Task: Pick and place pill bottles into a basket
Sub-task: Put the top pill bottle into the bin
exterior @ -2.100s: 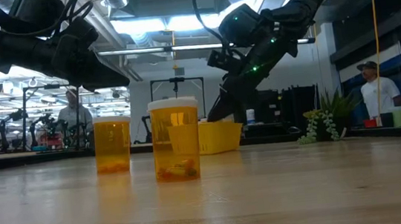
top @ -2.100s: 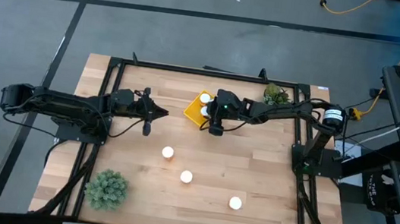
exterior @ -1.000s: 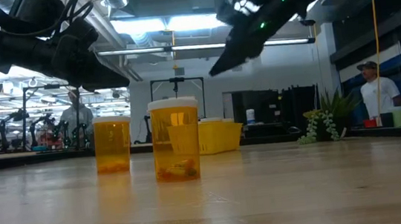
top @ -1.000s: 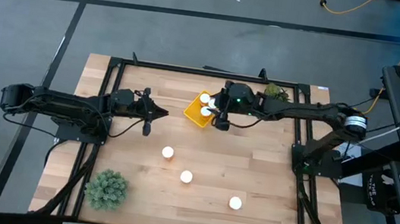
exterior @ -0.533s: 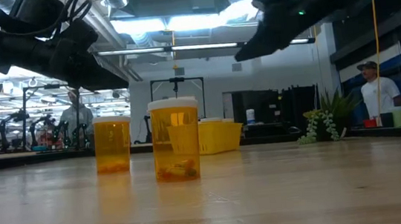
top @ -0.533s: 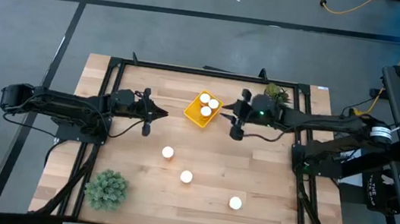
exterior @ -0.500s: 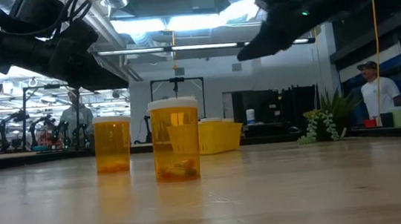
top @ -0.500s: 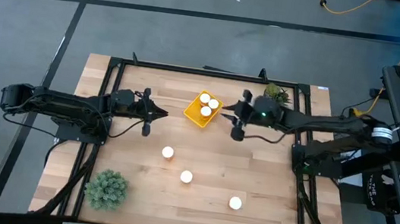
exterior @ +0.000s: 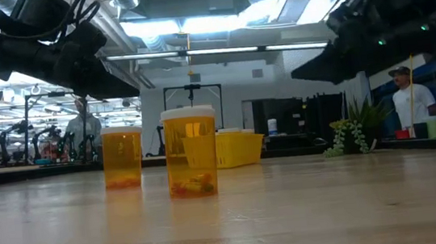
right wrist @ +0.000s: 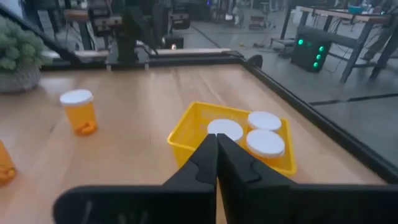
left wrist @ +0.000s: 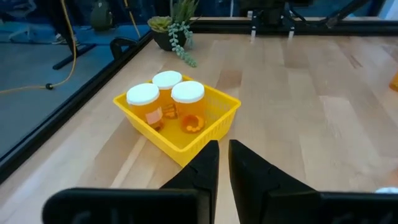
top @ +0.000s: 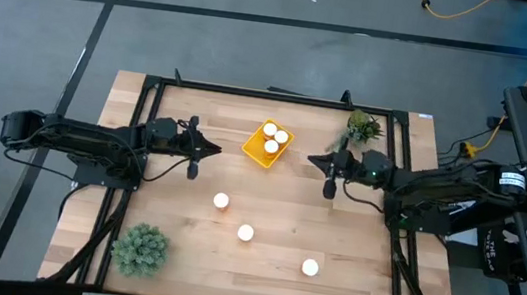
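The yellow basket (top: 269,144) sits at the far middle of the table with three white-capped pill bottles (left wrist: 166,99) standing in it. Three more pill bottles stand on the wood: one (top: 221,201) in the middle, one (top: 245,233) nearer, one (top: 309,267) near the front right. My right gripper (top: 310,159) hovers shut and empty to the right of the basket (right wrist: 231,142), pointing at it. Left of the basket, my left gripper (top: 217,149) waits above the table, shut and empty, also facing the basket (left wrist: 180,121).
A trailing green plant (top: 362,126) stands at the far right, just behind my right arm. A round bushy plant (top: 140,248) sits at the near left corner. Bare wood lies between the basket and the loose bottles. A person (exterior: 407,102) stands beyond the table.
My right gripper has drawn back from above the basket toward the table's right edge, holding nothing. The three caps in the basket now show uncovered. The bottles on the table have stayed put.
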### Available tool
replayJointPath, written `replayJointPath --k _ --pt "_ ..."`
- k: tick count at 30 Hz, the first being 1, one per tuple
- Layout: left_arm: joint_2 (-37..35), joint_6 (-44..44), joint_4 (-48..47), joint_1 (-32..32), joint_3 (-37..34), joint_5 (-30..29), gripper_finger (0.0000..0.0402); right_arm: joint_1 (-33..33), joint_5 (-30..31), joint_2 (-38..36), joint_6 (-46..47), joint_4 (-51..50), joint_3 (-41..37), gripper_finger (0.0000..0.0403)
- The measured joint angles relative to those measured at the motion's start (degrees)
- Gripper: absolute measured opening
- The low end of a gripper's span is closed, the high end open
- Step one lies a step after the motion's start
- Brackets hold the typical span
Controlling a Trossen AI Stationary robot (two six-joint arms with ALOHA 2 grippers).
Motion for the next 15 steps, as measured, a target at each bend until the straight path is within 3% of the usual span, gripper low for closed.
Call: replayJointPath --k 3,9,15 --pt "0.0 3.8 -1.2 -0.3 0.0 3.0 0.0040 0.0 0.0 0.3 1.9 3.7 -2.3 0.0021" --pt "0.0 5.9 -2.8 -2.3 0.0 14.8 0.0080 0.0 0.0 0.3 3.1 3.0 -2.7 0.0032" --pt "0.0 1.4 -2.8 -5.1 0.0 13.1 0.0148 0.0 0.0 0.3 3.3 2.9 -2.7 0.0032"
